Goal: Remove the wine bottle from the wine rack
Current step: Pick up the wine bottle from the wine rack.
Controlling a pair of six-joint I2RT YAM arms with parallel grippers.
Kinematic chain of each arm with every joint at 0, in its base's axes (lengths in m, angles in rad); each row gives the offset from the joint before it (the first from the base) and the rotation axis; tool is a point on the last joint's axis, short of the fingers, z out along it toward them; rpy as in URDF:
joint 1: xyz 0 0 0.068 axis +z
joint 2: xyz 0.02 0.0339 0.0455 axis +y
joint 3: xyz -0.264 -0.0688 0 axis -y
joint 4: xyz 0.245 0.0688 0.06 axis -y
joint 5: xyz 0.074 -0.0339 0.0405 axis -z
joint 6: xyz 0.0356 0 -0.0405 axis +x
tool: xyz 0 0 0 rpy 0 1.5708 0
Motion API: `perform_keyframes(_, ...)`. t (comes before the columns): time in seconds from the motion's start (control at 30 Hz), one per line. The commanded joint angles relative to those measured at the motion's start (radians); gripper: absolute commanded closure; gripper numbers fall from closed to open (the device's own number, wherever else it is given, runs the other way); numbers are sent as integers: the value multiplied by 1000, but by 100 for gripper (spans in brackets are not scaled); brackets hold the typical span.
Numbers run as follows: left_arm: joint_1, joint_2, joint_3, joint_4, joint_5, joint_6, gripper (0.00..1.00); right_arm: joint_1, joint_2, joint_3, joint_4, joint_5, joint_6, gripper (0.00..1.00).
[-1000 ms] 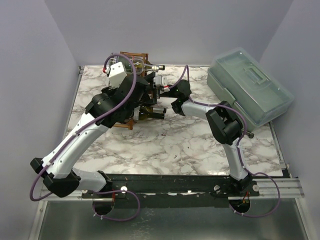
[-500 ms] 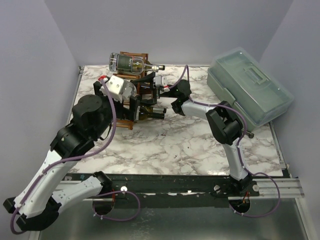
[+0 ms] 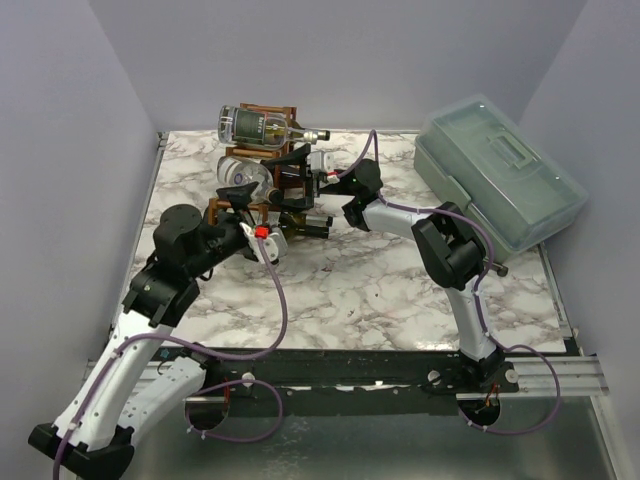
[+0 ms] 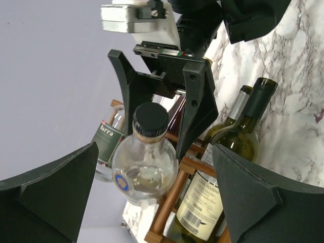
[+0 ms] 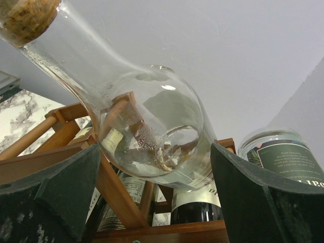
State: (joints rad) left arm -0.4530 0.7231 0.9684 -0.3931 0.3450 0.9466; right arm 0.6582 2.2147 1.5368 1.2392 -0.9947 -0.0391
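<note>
Although several bottles lie in the wine rack [image 4: 191, 166], the right gripper [image 5: 155, 146] is set at only one of them, a clear round-bellied bottle [image 4: 144, 169]. This bottle rests on its side on the upper bars, its stoppered neck sticking out of the frame. The right jaws are spread, one finger on each side of that neck. The left wrist view shows a gap at either side, so they pinch nothing. The left gripper [image 4: 154, 146] hangs just in front of the rack facing the bottles, its jaws spread wide and empty. A clear glass bottle with a dark green label lies across the very top of the rack, neck toward the right in the overhead view. Two green wine bottles [image 4: 238, 136] sit side by side in the lower cells, necks outward. The rack stands at the far left of the marbled desk [image 3: 350, 280]. A translucent grey-green toolbox [image 3: 500, 175] sits well apart at the far right corner.
</note>
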Motion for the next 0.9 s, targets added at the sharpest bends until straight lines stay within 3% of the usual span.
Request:
perform_keyframes(0.0, 5, 65, -2, 62, 92, 135, 6, 10, 41, 6, -38, 32, -28, 11)
perform_keyframes(0.37, 77, 168, -2, 130, 137, 156, 23, 11, 46, 15, -38, 30, -14, 11)
perform_keyframes(0.5, 94, 197, 5, 142, 149, 152, 41, 11, 48, 19, -41, 25, -12, 11)
perform_keyframes(0.8, 99, 245, 16, 174, 193, 127, 42, 11, 49, 19, -47, 29, -15, 11)
perform_keyframes(0.87, 101, 248, 16, 182, 202, 122, 47, 11, 51, 23, -49, 29, -15, 11)
